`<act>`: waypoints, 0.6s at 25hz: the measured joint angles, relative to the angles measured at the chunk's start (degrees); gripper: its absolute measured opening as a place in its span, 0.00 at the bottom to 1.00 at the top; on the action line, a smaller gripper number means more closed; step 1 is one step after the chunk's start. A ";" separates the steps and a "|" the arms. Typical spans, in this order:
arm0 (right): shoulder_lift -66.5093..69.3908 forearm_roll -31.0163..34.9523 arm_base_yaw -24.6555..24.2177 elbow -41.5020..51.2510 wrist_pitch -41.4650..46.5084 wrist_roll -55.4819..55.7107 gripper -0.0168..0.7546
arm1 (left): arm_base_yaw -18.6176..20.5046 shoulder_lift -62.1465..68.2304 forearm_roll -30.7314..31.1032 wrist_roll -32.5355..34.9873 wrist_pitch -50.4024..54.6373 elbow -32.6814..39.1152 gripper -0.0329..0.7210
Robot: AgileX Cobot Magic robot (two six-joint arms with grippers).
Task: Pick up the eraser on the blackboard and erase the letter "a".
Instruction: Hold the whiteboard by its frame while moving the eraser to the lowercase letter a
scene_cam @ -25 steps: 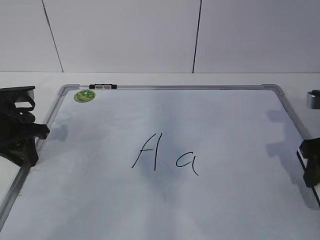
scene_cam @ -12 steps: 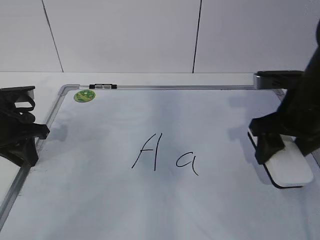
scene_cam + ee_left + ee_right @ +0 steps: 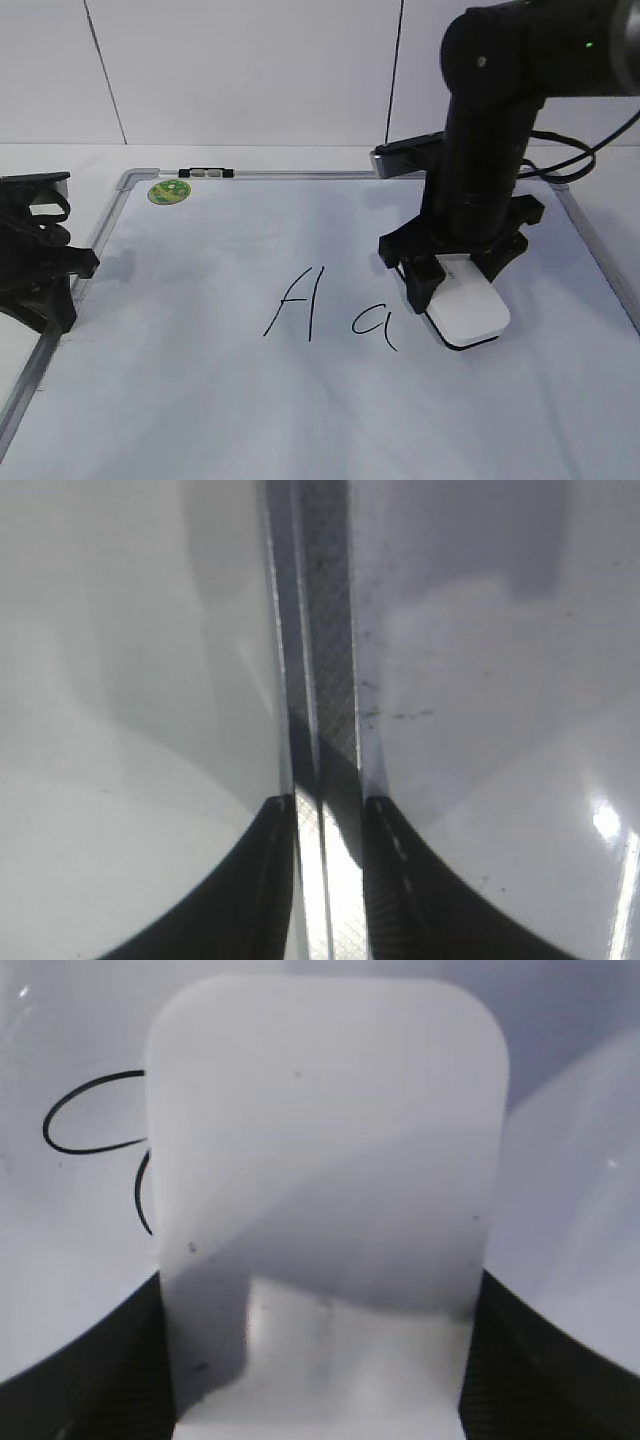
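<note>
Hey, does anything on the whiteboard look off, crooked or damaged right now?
Nothing stands out. The whiteboard lies flat with its frame intact, "A" and the letter "a" are unsmudged, and the right gripper holds the eraser just right of the "a". The left gripper straddles the frame edge.

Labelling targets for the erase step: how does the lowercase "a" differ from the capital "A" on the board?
The lowercase "a" is shorter than the capital "A". The "a" has a round loop with a tail; the "A" is slanted straight strokes with a crossbar. The "a" sits right beside the eraser held in the right claw; the "A" is farther from it. Both are thin black marker, unerased.
</note>
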 joint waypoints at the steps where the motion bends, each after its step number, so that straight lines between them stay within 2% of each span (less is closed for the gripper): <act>1: 1.42 -0.12 0.55 -1.01 0.26 -0.01 0.70 | 0.00 0.00 0.00 -0.11 0.00 0.00 0.26; 6: 5.64 -0.48 2.68 -2.75 0.15 0.12 0.70 | 0.00 0.00 0.00 -0.22 0.13 0.00 0.26; 15: 7.96 -0.90 3.19 -2.99 -0.86 0.24 0.70 | 0.00 0.00 0.00 -0.32 0.25 -0.05 0.27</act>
